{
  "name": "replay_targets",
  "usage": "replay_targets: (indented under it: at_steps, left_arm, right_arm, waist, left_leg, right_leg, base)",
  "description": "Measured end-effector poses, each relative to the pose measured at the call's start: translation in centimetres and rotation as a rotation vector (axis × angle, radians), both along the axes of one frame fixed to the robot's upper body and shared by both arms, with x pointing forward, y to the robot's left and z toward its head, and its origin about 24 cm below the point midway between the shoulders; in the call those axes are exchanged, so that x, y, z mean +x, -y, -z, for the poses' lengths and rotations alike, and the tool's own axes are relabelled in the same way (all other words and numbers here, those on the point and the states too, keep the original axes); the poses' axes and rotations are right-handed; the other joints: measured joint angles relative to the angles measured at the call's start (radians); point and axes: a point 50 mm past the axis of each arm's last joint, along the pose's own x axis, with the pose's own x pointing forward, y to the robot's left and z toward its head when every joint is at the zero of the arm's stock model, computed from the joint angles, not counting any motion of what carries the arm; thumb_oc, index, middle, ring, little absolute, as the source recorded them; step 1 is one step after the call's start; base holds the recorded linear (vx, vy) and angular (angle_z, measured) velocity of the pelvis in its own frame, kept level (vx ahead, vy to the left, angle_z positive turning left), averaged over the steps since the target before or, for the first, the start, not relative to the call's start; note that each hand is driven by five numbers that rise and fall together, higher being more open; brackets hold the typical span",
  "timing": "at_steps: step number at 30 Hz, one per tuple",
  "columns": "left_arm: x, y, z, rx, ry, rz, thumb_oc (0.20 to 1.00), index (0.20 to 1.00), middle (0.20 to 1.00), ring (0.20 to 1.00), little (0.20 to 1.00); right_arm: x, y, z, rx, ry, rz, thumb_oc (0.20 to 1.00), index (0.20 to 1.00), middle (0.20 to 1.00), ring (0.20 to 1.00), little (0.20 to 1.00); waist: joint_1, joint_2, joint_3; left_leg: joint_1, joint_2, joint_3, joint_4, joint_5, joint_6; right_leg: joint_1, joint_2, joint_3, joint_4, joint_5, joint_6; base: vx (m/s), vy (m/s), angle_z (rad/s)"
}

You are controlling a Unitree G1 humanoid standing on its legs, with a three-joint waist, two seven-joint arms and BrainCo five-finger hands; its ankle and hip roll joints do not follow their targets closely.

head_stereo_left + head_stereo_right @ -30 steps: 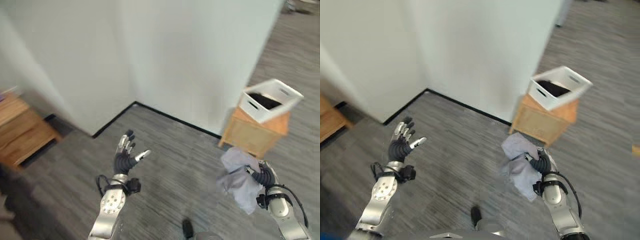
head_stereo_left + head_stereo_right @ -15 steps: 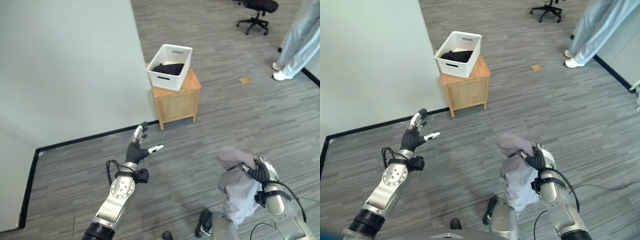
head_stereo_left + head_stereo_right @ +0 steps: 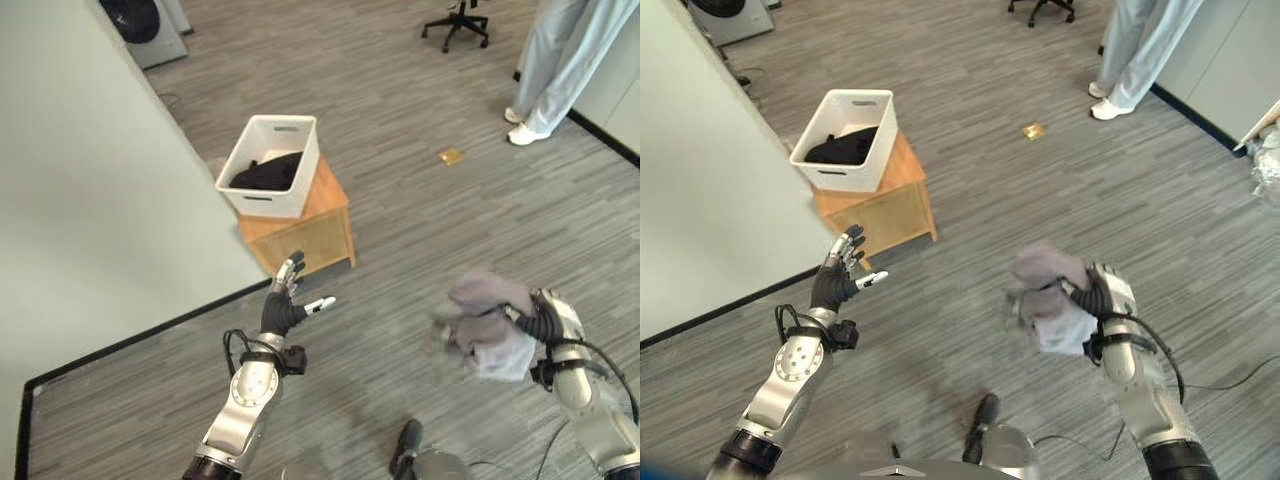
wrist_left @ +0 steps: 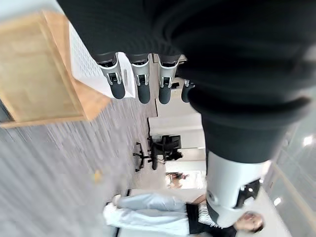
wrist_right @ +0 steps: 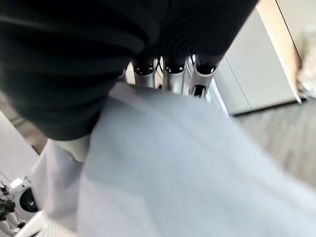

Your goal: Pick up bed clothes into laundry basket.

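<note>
Silver fingers of the right hand (image 3: 1102, 292) curl round a soft, crumpled lavender-grey garment (image 3: 1052, 300), bunched and held up above the striped grey floor (image 3: 970, 180); its folds bury the fingertips in the wrist view. Left hand (image 3: 285, 300) is raised with fingers spread and relaxed, holding nothing. Beyond it, the white slotted laundry basket (image 3: 297, 175) with dark clothing (image 3: 268, 173) inside sits on a small wooden cabinet (image 3: 315, 235). A person's legs (image 3: 555, 60) are cut off at the frame's top. Since half a second ago the camera has swung, and the cloth hangs less low.

arms: silver-grey | left robot hand (image 3: 284, 303): dark ribbed cover, silver fingers, seemingly dark tips
</note>
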Motion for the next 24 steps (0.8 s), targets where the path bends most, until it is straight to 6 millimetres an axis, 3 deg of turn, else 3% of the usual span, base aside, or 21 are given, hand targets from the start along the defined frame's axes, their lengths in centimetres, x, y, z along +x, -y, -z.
replay_targets:
  at_steps: [1, 2, 3, 4, 6, 7, 8, 9, 10, 11, 12, 13, 14, 16, 17, 19, 21, 22, 23, 24]
  left_arm:
    - [-0.5, -0.6, 0.5, 0.008, -0.020, -0.021, 1.000, 1.000, 1.000, 1.000, 1.000]
    - [-0.8, -1.1, 0.8, 0.010, -0.036, -0.040, 1.000, 1.000, 1.000, 1.000, 1.000]
    - [-1.5, -1.9, 1.5, -0.004, -0.075, -0.064, 1.000, 1.000, 1.000, 1.000, 1.000]
    - [-1.6, -2.2, 1.8, -0.006, -0.087, -0.083, 1.000, 1.000, 1.000, 1.000, 1.000]
    - [-2.0, -2.8, 2.4, -0.011, -0.114, -0.111, 1.000, 1.000, 1.000, 1.000, 1.000]
    - [-2.0, -2.9, 2.5, -0.008, -0.121, -0.114, 1.000, 1.000, 1.000, 1.000, 1.000]
    - [-2.1, -3.1, 2.5, -0.001, -0.122, -0.115, 1.000, 1.000, 1.000, 1.000, 1.000]
    - [-2.3, -3.4, 2.6, 0.011, -0.128, -0.119, 1.000, 1.000, 1.000, 1.000, 1.000]
    - [-2.3, -3.9, 2.5, 0.026, -0.129, -0.127, 1.000, 1.000, 1.000, 1.000, 1.000]
    - [-2.2, -3.9, 3.0, 0.029, -0.155, -0.126, 1.000, 1.000, 1.000, 1.000, 1.000]
    - [-2.3, -3.5, 3.1, 0.034, -0.161, -0.106, 1.000, 1.000, 1.000, 1.000, 1.000]
    - [-2.3, -3.5, 3.0, 0.044, -0.158, -0.090, 1.000, 1.000, 1.000, 1.000, 1.000]
    - [-2.0, -3.6, 2.5, 0.054, -0.136, -0.081, 1.000, 1.000, 1.000, 1.000, 1.000]
    - [-1.2, -3.9, 1.5, 0.072, -0.097, -0.081, 1.000, 1.000, 1.000, 1.000, 1.000]
    - [-1.1, -4.1, 1.3, 0.075, -0.090, -0.086, 1.000, 1.000, 1.000, 1.000, 1.000]
    - [-0.6, -4.6, 0.7, 0.077, -0.062, -0.108, 1.000, 1.000, 1.000, 1.000, 1.000]
    - [-0.4, -4.6, 0.4, 0.077, -0.052, -0.104, 1.000, 1.000, 1.000, 1.000, 1.000]
    - [-0.3, -4.3, 0.7, 0.068, -0.059, -0.099, 1.000, 1.000, 1.000, 1.000, 1.000]
    - [-0.2, -4.4, 1.1, 0.073, -0.077, -0.101, 1.000, 1.000, 1.000, 1.000, 1.000]
    - [-0.4, -4.4, 1.5, 0.080, -0.097, -0.099, 1.000, 1.000, 1.000, 1.000, 1.000]
  right_arm:
    - [0.6, -0.4, -0.8, -0.006, 0.028, -0.021, 0.200, 0.200, 0.200, 0.200, 0.200]
    - [0.9, -0.4, -1.3, -0.011, 0.048, -0.028, 0.200, 0.200, 0.200, 0.200, 0.200]
    - [1.2, -0.3, -2.4, -0.021, 0.084, -0.034, 0.200, 0.200, 0.200, 0.200, 0.200]
    - [1.5, -0.3, -2.8, -0.027, 0.094, -0.037, 0.200, 0.200, 0.200, 0.200, 0.200]
    - [1.8, -0.3, -3.3, -0.038, 0.106, -0.050, 0.200, 0.200, 0.200, 0.200, 0.200]
    - [2.0, 0.3, -4.3, -0.070, 0.126, -0.046, 0.200, 0.200, 0.200, 0.200, 0.200]
    - [2.0, 0.6, -4.6, -0.073, 0.130, -0.045, 0.200, 0.200, 0.200, 0.200, 0.200]
    - [2.0, 0.8, -4.8, -0.080, 0.132, -0.043, 0.200, 0.200, 0.200, 0.200, 0.200]
    - [2.1, 0.8, -4.7, -0.070, 0.136, -0.034, 0.200, 0.200, 0.200, 0.200, 0.200]
    - [2.5, 1.2, -4.3, -0.075, 0.113, -0.017, 0.200, 0.200, 0.200, 0.200, 0.200]
    - [2.6, 1.6, -4.2, -0.095, 0.093, -0.007, 0.200, 0.200, 0.200, 0.200, 0.200]
    - [2.6, 1.7, -4.2, -0.099, 0.090, -0.003, 0.200, 0.200, 0.200, 0.200, 0.200]
    - [2.9, 1.9, -4.8, -0.118, 0.100, -0.007, 0.200, 0.200, 0.200, 0.200, 0.200]
    - [3.5, 2.6, -7.0, -0.191, 0.145, -0.011, 0.200, 0.200, 0.200, 0.200, 0.200]
    - [3.7, 2.9, -7.9, -0.210, 0.168, -0.005, 0.200, 0.200, 0.200, 0.200, 0.200]
    - [4.1, 3.4, -10.4, -0.264, 0.234, 0.005, 0.200, 0.200, 0.200, 0.200, 0.200]
    - [3.9, 4.2, -11.7, -0.308, 0.266, 0.029, 0.200, 0.200, 0.200, 0.200, 0.200]
    - [3.8, 4.8, -12.3, -0.305, 0.289, 0.055, 0.200, 0.200, 0.200, 0.200, 0.200]
    - [3.6, 5.2, -12.4, -0.304, 0.294, 0.069, 0.200, 0.200, 0.200, 0.200, 0.200]
    - [3.6, 5.3, -12.6, -0.306, 0.298, 0.075, 0.200, 0.200, 0.200, 0.200, 0.200]
  waist:
    - [0.030, -0.012, 0.003]
    - [0.039, -0.024, 0.002]
    - [0.056, -0.012, -0.005]
    - [0.055, -0.011, -0.004]
    - [0.069, -0.003, -0.018]
    - [0.082, 0.018, -0.039]
    - [0.084, 0.002, -0.042]
    - [0.086, 0.004, -0.078]
    - [0.085, -0.028, -0.090]
    - [0.073, -0.038, -0.090]
    - [0.056, -0.026, -0.091]
    - [0.051, -0.027, -0.092]
    - [0.046, -0.033, -0.089]
    - [0.026, -0.016, -0.075]
    - [0.022, -0.010, -0.071]
    - [0.025, 0.002, -0.064]
    - [0.000, 0.005, -0.065]
    - [-0.001, -0.001, -0.067]
    - [-0.013, -0.003, -0.067]
    - [-0.025, -0.009, -0.067]
  left_leg:
    - [-0.060, 0.003, 0.011, -0.077, -0.001, 0.000]
    - [-0.090, 0.001, 0.029, -0.163, 0.004, 0.006]
    - [-0.120, -0.017, 0.096, -0.419, 0.022, 0.032]
    - [-0.097, -0.048, 0.109, -0.573, 0.032, 0.046]
    - [-0.066, -0.107, 0.194, -0.817, 0.053, 0.067]
    - [-0.053, -0.113, 0.349, -0.863, 0.057, 0.089]
    - [-0.048, -0.108, 0.394, -0.827, 0.063, 0.101]
    - [-0.040, -0.121, 0.410, -0.808, 0.091, 0.143]
    - [-0.028, -0.161, 0.395, -0.800, 0.126, 0.205]
    - [0.018, -0.206, 0.353, -0.804, 0.095, 0.283]
    - [0.062, -0.212, 0.321, -0.839, 0.102, 0.319]
    - [0.097, -0.234, 0.294, -0.871, 0.106, 0.329]
    - [0.148, -0.257, 0.248, -0.907, 0.087, 0.342]
    - [0.193, -0.270, 0.186, -0.912, 0.059, 0.338]
    - [0.215, -0.273, 0.188, -0.923, 0.060, 0.337]
    - [0.267, -0.280, 0.125, -0.942, 0.057, 0.332]
    - [0.273, -0.281, 0.075, -0.944, 0.039, 0.307]
    - [0.287, -0.272, 0.005, -0.959, 0.020, 0.277]
    - [0.281, -0.265, -0.031, -0.958, 0.021, 0.273]
    - [0.283, -0.266, -0.036, -0.958, 0.022, 0.271]
  right_leg:
    - [0.023, 0.005, 0.012, -0.012, -0.007, -0.005]
    - [0.045, 0.011, 0.013, -0.036, -0.027, 0.029]
    - [0.102, 0.038, -0.002, -0.078, -0.068, 0.089]
    - [0.119, 0.043, -0.012, -0.071, -0.057, 0.070]
    - [0.172, 0.042, -0.041, -0.071, -0.069, 0.070]
    - [0.212, 0.049, -0.068, -0.077, -0.093, 0.077]
    - [0.235, 0.048, -0.077, -0.077, -0.109, 0.093]
    - [0.256, 0.042, -0.082, -0.066, -0.129, 0.110]
    - [0.281, 0.024, -0.091, -0.044, -0.146, 0.121]
    - [0.261, -0.043, -0.097, 0.159, -0.152, 0.128]
    - [0.200, -0.116, -0.097, 0.404, -0.146, 0.137]
    - [0.157, -0.163, -0.090, 0.534, -0.136, 0.152]
    - [0.081, -0.202, -0.042, 0.664, -0.127, 0.189]
    - [-0.058, -0.257, 0.007, 0.837, -0.108, 0.202]
    - [-0.098, -0.271, 0.015, 0.841, -0.110, 0.205]
    - [-0.181, -0.278, 0.042, 0.612, -0.115, 0.184]
    - [-0.190, -0.248, 0.102, 0.401, -0.079, 0.181]
    - [-0.214, -0.178, 0.251, 0.256, -0.052, 0.176]
    - [-0.206, -0.135, 0.365, 0.172, -0.033, 0.172]
    - [-0.204, -0.114, 0.399, 0.118, 0.008, 0.167]
  base:
    - [0.42, 0.135, -0.47]
    - [0.48, 0.188, -0.31]
    - [0.60, 0.211, -0.07]
    - [0.40, 0.161, 0.04]
    - [0.33, 0.106, 0.19]
    - [0.43, 0.127, 0.29]
    - [0.49, 0.140, 0.37]
    - [0.48, 0.175, 0.40]
    - [0.44, 0.238, 0.68]
    - [0.42, 0.260, 0.85]
    - [0.35, 0.200, 0.98]
    - [0.35, 0.094, 0.91]
    - [0.24, 0.044, 0.83]
    - [0.19, -0.034, 0.94]
    - [0.24, -0.192, 1.03]
    - [0.17, -0.199, 1.01]
    - [0.15, -0.197, 1.39]
    - [0.16, -0.190, 1.59]
    - [0.17, -0.148, 1.61]
    - [0.13, -0.151, 1.43]
